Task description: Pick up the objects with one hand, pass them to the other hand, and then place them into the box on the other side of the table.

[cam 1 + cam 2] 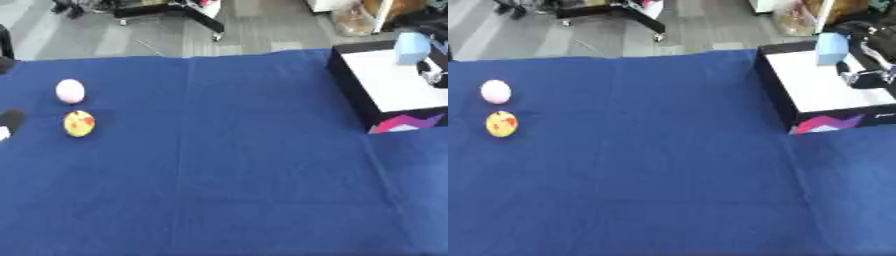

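Wide stretch of blue tablecloth [245, 190] nearest me. At the left edge my left hand [9, 122] is mostly cut off, can't tell its fingers. Yellow ball [79, 123] and pink ball [70, 91] sit beside it. Far right, my right hand [866, 62] hangs over the white-lined box [815, 85], pinching a light blue block [831, 48].

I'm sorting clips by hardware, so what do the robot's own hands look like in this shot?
Little of either shows. The right hand, at the right edge over the box, is mostly black with silver, metallic-looking parts between the dark segments. The left hand appears only as a rounded black shape at the left edge with a small white patch beneath. No cables or markings can be made out.
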### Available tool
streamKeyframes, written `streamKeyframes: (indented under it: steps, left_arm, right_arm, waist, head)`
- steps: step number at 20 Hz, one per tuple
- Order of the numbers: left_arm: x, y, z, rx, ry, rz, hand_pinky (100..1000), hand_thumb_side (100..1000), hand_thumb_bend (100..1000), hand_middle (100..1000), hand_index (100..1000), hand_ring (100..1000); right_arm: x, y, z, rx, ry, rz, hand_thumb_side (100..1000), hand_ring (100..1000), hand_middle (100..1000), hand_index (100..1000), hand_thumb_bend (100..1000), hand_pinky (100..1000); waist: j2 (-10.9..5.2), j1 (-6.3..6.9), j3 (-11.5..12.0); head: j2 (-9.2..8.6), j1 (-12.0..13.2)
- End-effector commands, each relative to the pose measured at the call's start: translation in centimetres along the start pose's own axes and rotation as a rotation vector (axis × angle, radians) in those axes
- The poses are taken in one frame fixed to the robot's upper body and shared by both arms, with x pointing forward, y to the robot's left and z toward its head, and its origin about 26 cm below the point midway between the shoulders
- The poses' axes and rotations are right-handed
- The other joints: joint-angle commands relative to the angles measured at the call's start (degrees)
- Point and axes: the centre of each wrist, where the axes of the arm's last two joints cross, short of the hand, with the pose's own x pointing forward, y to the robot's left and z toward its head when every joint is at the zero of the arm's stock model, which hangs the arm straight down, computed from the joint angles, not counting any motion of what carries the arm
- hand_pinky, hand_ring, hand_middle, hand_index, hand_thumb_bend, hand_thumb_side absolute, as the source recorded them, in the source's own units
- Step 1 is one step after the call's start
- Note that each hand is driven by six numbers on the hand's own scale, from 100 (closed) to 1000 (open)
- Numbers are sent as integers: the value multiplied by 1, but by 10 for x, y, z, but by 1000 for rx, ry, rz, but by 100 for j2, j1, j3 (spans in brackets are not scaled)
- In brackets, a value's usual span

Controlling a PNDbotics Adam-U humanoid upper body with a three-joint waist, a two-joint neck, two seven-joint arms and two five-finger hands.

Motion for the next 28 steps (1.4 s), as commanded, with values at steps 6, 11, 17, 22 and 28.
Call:
streamKeyframes:
  steps: [6,11,17,22,28]
  left_arm:
    - [-1,11,1,9,0,-38,824,278,275,612,791,651]
    - [-1,11,1,11,1,-38,823,289,268,612,791,651]
    - [-4,9,3,-9,11,-41,825,294,274,614,792,654]
    - [-11,7,4,-51,38,-66,827,302,283,617,793,657]
    - [-24,7,2,-103,71,-114,826,314,318,618,792,660]
  right_arm:
    - [-11,-19,0,-23,-38,-64,204,845,979,1000,100,928]
    - [-11,-23,-2,-9,-40,-80,205,847,982,1000,100,928]
    - [-7,-34,-7,-72,-110,-106,198,822,957,1000,100,934]
    - [6,-55,-11,-186,-293,-163,198,795,916,1000,100,916]
    - [58,-91,-17,-331,-578,-243,208,747,853,1000,100,838]
  waist:
    - [-92,-22,0]
    - [-92,-29,6]
    - [-88,-29,-3]
    - [-74,-16,-33]
    - [-44,24,-88]
  head:
    - [-40,-15]
    - [-38,-10]
    - [-29,27]
    - [1,66]
    - [62,230]
